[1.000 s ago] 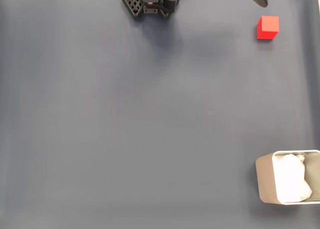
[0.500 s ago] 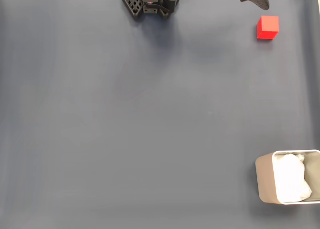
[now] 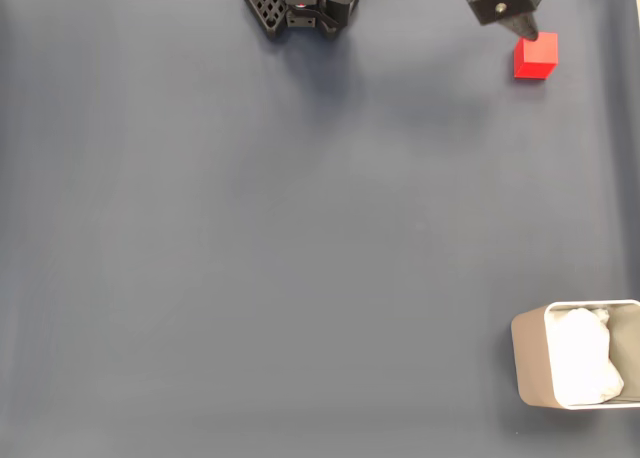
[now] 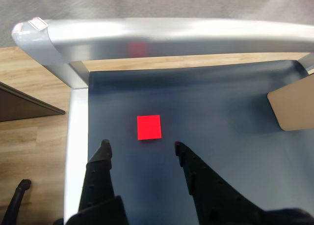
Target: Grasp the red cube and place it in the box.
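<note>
The cube [image 3: 536, 56] sits on the dark mat [image 3: 300, 238] near its top right corner in the fixed view, untouched. The gripper [image 4: 141, 147] hangs right by it with its two black fingers [image 4: 102, 151] spread wide; in the wrist view the cube [image 4: 148, 127] lies just ahead of the gap between the tips. The box [image 3: 530, 363] stands well apart, at the mat's bottom right corner, white lining inside.

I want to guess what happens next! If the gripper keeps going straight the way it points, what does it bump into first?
Probably the red cube: it sits just ahead of the open gripper, though height is unclear.
</note>
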### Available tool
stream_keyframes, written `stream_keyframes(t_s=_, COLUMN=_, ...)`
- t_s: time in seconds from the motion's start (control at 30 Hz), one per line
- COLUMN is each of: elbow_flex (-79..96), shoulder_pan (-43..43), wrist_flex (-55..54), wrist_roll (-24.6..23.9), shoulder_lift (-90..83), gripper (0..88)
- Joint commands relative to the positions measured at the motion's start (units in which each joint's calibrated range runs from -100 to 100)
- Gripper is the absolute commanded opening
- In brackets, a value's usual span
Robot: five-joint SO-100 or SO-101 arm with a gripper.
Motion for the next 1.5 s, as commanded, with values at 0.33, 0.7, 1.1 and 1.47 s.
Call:
stream_keyframes(t_s=0.33, elbow_flex=3.83, shoulder_pan=1.54, wrist_flex=-10.04, wrist_roll=1.17, shoulder_lift=6.13, gripper=36.2)
stream_keyframes(t_s=0.7, elbow_flex=5.38, shoulder_pan=1.54, wrist_flex=-16.44, wrist_roll=2.25, shoulder_lift=10.38, gripper=39.7)
stream_keyframes(t_s=1.1, elbow_flex=5.01, shoulder_pan=1.26, wrist_flex=-19.71, wrist_roll=2.05, shoulder_lift=14.02, gripper=40.2)
stream_keyframes(t_s=1.47, elbow_flex=4.92, shoulder_pan=0.69, wrist_flex=-22.42, wrist_roll=0.78, shoulder_lift=17.22, gripper=40.3)
